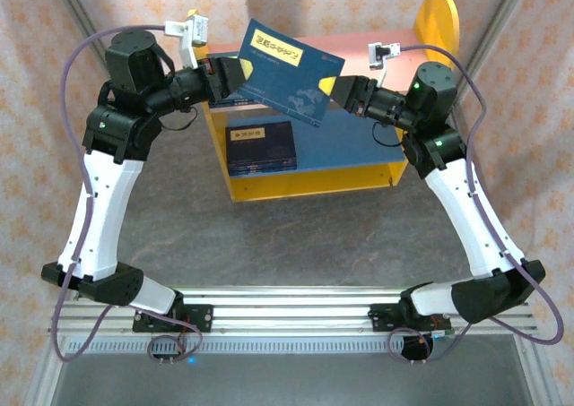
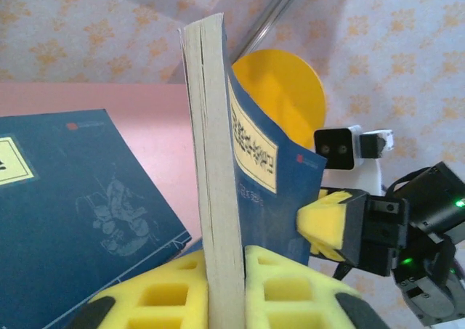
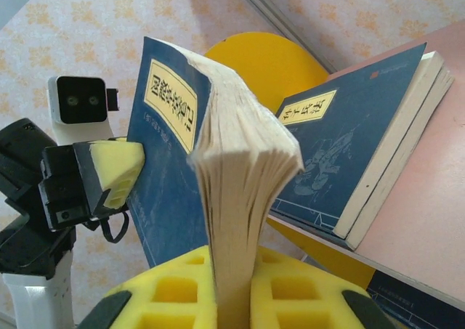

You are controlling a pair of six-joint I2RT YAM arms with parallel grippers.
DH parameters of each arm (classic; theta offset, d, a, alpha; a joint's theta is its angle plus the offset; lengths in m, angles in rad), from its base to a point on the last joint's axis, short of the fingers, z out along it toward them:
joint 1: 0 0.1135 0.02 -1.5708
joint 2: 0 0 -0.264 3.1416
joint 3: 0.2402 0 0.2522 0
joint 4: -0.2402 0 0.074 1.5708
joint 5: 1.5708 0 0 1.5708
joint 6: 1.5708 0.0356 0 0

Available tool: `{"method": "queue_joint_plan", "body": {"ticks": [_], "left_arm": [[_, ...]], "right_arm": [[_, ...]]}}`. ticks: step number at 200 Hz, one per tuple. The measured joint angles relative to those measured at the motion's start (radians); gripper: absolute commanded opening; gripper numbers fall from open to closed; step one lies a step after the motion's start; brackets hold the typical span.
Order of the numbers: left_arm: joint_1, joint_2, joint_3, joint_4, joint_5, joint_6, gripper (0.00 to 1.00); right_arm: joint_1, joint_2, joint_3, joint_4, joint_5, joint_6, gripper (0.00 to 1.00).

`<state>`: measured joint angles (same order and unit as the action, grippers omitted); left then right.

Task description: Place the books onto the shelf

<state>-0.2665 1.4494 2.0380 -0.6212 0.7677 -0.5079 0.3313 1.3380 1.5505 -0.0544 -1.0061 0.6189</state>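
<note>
One navy book [image 1: 287, 70] with a yellow label hangs tilted in the air over the shelf [image 1: 314, 184], gripped at both ends. My left gripper [image 1: 231, 73] is shut on its left edge; in the left wrist view the yellow pads [image 2: 283, 285] squeeze the page edge [image 2: 218, 162]. My right gripper [image 1: 334, 88] is shut on the opposite edge, where the pages [image 3: 240, 169] fan out above the pads [image 3: 305, 293]. A second book [image 1: 260, 146] lies flat on the blue lower board. Two stacked books [image 3: 356, 147] rest on the pink upper board [image 3: 436, 220].
The shelf's yellow round-topped side panel [image 1: 439, 21] rises at the back right, well to the right of the held book. Patterned curtain walls and metal frame posts [image 1: 498, 30] enclose the table. Open grey tabletop [image 1: 287, 245] lies between the shelf and the arm bases.
</note>
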Motion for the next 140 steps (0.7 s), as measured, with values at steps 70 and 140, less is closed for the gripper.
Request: {"method": "queue_joint_plan", "body": {"ticks": [70, 140], "left_arm": [[0.0, -0.136, -0.137, 0.149, -0.053, -0.069, 0.0], [0.0, -0.209, -0.216, 0.237, -0.159, -0.106, 0.0]], "right_arm": [[0.013, -0.038, 0.0, 0.002, 0.048, -0.013, 0.38], [0.029, -0.027, 0.032, 0.017, 0.068, 0.0, 0.75]]}}
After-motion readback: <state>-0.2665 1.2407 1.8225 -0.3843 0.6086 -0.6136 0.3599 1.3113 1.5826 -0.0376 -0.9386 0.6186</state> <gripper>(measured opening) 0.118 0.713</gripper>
